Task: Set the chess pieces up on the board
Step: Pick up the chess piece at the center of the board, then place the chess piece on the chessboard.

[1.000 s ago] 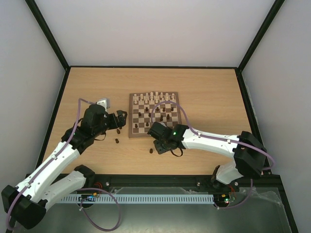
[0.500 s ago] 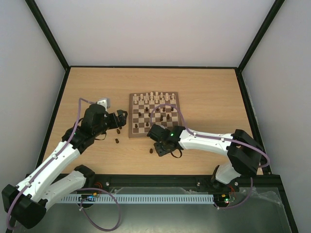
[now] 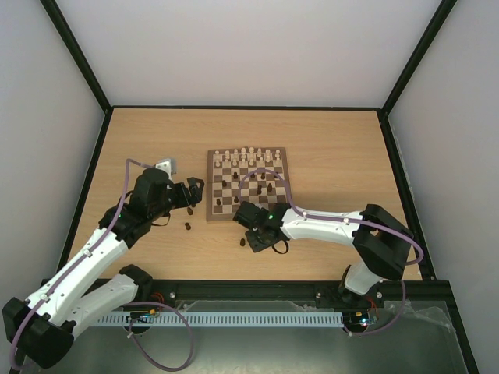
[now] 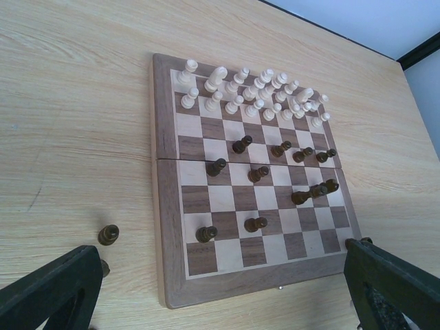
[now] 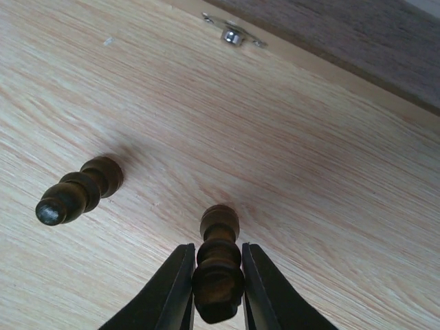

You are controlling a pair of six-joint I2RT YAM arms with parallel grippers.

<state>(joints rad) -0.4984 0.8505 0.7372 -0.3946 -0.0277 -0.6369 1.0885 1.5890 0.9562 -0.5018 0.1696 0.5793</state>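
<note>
The board (image 3: pixel 210 187) lies mid-table, with pale chess pieces (image 4: pixel 251 93) lined along its far rows and dark ones (image 4: pixel 258 174) scattered over the middle squares. My right gripper (image 5: pixel 217 258) is low over the table just in front of the board and shut on an upright dark chess piece (image 5: pixel 220 227), a finger against each side. A second dark piece (image 5: pixel 79 190) stands to its left. My left gripper (image 4: pixel 227 275) hangs open and holds nothing left of the board, its fingers (image 4: pixel 58 289) wide apart. In the top view the right gripper (image 3: pixel 253 243) hides the held piece.
Three loose dark pieces (image 3: pixel 188 227) (image 3: pixel 189 210) stand on the table left of the board, near the left gripper (image 3: pixel 195 195). The board's metal latch (image 5: pixel 232 34) sticks out of its near edge. Black frame rails bound the table.
The right gripper's jaws have closed in onto the dark piece, and the right arm has edged slightly left. The left arm has not moved.
</note>
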